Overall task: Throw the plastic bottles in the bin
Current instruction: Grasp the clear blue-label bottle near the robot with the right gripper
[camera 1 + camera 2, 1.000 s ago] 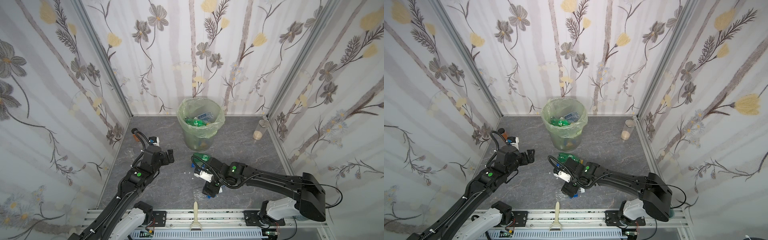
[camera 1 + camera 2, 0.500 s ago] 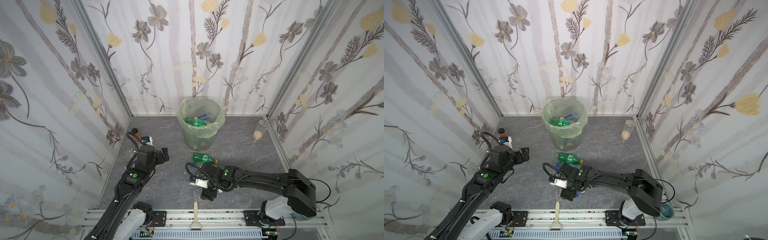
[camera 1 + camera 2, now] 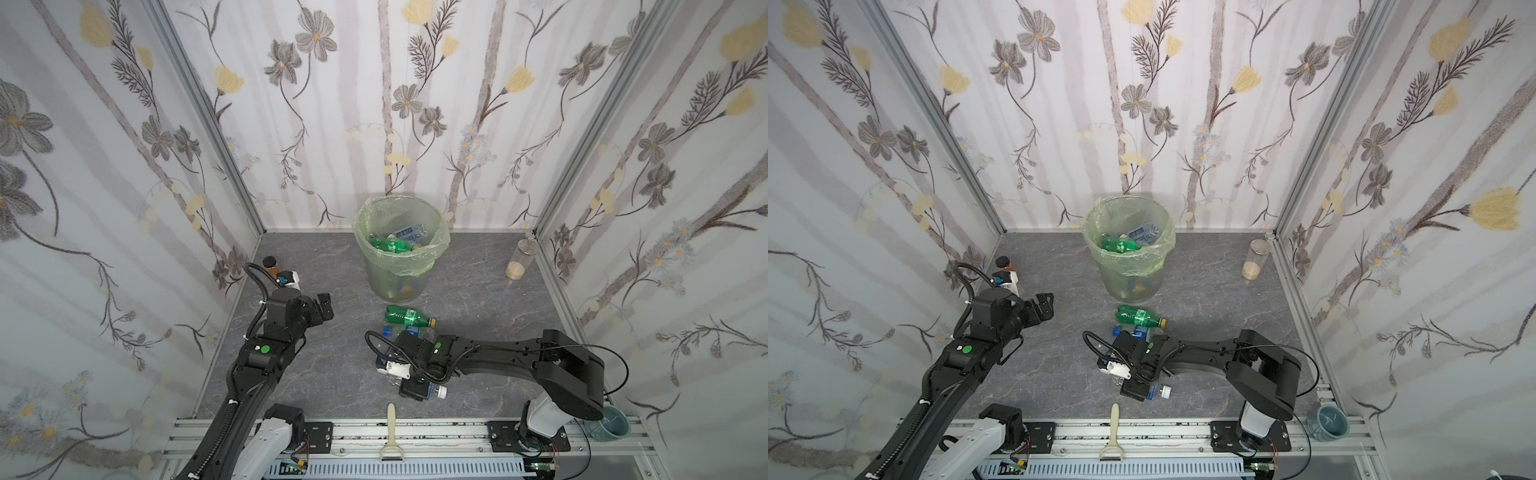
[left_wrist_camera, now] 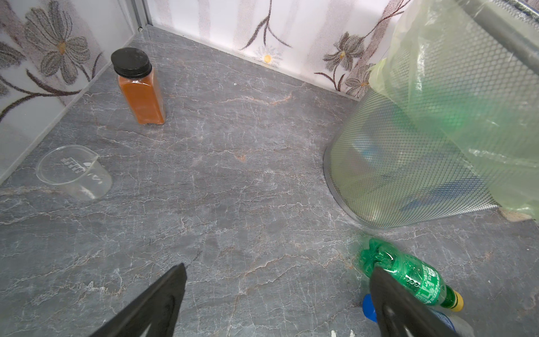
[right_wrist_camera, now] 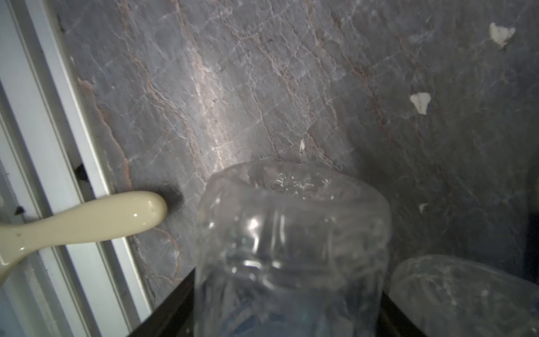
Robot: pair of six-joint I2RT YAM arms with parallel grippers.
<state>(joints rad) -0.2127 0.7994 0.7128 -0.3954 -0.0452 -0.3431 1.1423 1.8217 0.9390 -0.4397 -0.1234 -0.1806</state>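
My right gripper (image 3: 415, 390) lies low near the front rail, shut on a clear plastic bottle (image 3: 434, 391) with a white cap. In the right wrist view this bottle (image 5: 291, 233) fills the gap between both fingers of the gripper (image 5: 288, 281), and another clear bottle (image 5: 466, 291) lies beside it. A green bottle (image 3: 407, 316) with a yellow cap and a clear blue-capped bottle (image 3: 409, 330) lie in front of the bin (image 3: 399, 274). The bin holds several bottles. My left gripper (image 3: 323, 308) hovers open and empty left of them, and the green bottle (image 4: 408, 274) shows past one of its fingers (image 4: 388, 291).
An amber jar (image 4: 140, 87) with a black lid and a clear measuring cup (image 4: 73, 172) stand by the left wall. A tall clear cylinder (image 3: 517, 264) stands at the back right. A cream-handled peeler (image 3: 390, 428) lies across the front rail, close to my right gripper.
My right arm shifted left and toward the front rail, and its jaws narrowed onto the clear bottle. My left gripper drew back a little to the left, still open.
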